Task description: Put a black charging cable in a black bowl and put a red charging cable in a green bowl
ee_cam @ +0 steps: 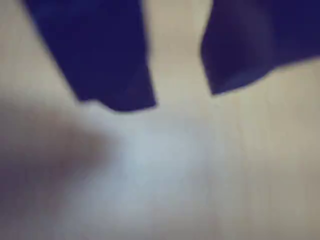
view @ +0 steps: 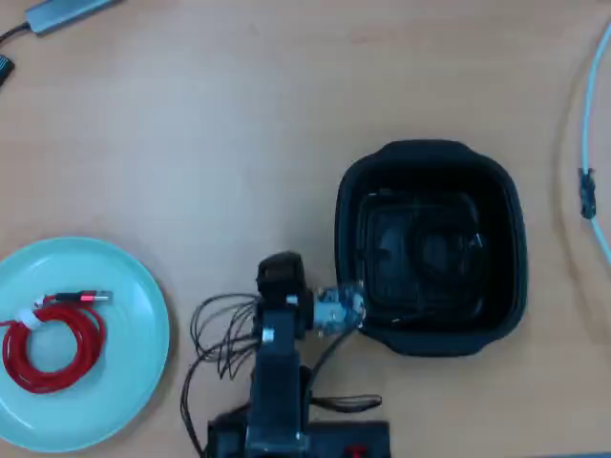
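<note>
The red charging cable point(view: 48, 345) lies coiled inside the green bowl point(view: 134, 286) at the overhead view's lower left, its white tie and plug ends on the upper side. At the right stands the black bowl point(view: 430, 157). Faint dark loops on its floor look like the black charging cable point(view: 420, 250), hard to make out against the black. My gripper point(view: 280, 272) sits folded over the arm between the two bowls, just left of the black bowl. In the blurred wrist view its two dark blue jaws stand apart, so the gripper point(ee_cam: 175, 100) is open over bare table, holding nothing.
The arm's own thin black wires point(view: 224, 334) loop out left of the arm. A grey adapter point(view: 67, 11) lies at the top left corner. A pale cable point(view: 584, 114) with a small dark clip point(view: 586, 194) curves along the right edge.
</note>
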Tool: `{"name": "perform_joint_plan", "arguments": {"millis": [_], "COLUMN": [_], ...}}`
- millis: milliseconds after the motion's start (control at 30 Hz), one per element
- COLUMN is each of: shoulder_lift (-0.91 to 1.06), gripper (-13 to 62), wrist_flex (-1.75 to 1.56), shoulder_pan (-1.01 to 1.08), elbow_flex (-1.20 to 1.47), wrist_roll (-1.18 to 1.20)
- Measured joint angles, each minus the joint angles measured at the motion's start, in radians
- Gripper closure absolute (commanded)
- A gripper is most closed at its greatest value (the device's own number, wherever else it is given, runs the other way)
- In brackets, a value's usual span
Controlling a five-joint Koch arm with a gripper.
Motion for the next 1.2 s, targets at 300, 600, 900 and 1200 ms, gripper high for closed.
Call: {"name": "perform_joint_plan", "arguments": {"millis": [300, 600, 900, 1200], "shoulder_lift": [0.0, 0.0, 0.002, 0.0], "gripper": [43.4, 43.7, 43.7, 43.7], "wrist_flex": [-0.431, -0.48, -0.485, -0.485], "shoulder_pan": [0.069, 0.077, 0.077, 0.077], "elbow_flex": [0.362, 0.495, 0.499, 0.499], "wrist_roll": [0.0, 0.003, 0.003, 0.003]}}
